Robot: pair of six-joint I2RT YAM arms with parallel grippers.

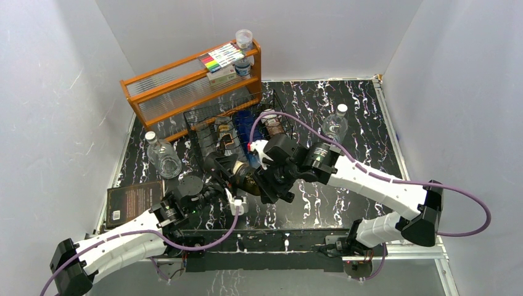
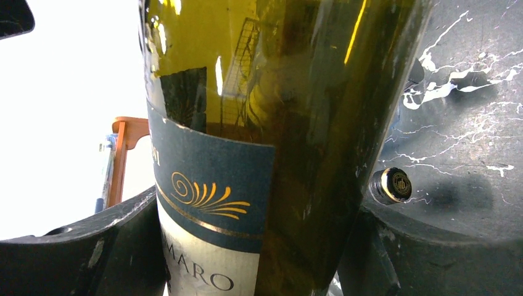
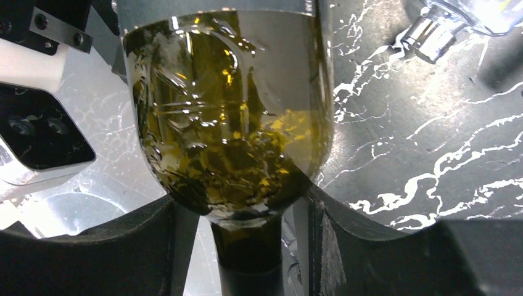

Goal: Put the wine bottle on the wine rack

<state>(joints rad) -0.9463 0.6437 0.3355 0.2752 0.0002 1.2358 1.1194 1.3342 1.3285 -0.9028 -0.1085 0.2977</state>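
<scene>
The wine bottle (image 1: 249, 180), dark olive glass with a blue and white label, hangs just in front of the black wire wine rack (image 1: 203, 126). My left gripper (image 1: 229, 176) is shut on the bottle's body; in the left wrist view the label (image 2: 210, 203) fills the left half of the space between the fingers (image 2: 92, 259). My right gripper (image 1: 270, 180) is open around the bottle's neck (image 3: 250, 253). A gap shows on each side of the neck, and the fingers (image 3: 370, 259) sit just under the shoulder (image 3: 228, 135).
The rack holds other bottles (image 1: 226, 132). The orange wooden shelf (image 1: 185, 86) stands behind it, with a marker box on top. A clear bottle (image 1: 163, 158) and a dark book (image 1: 132, 203) lie to the left. A water bottle (image 1: 335, 126) stands at the right.
</scene>
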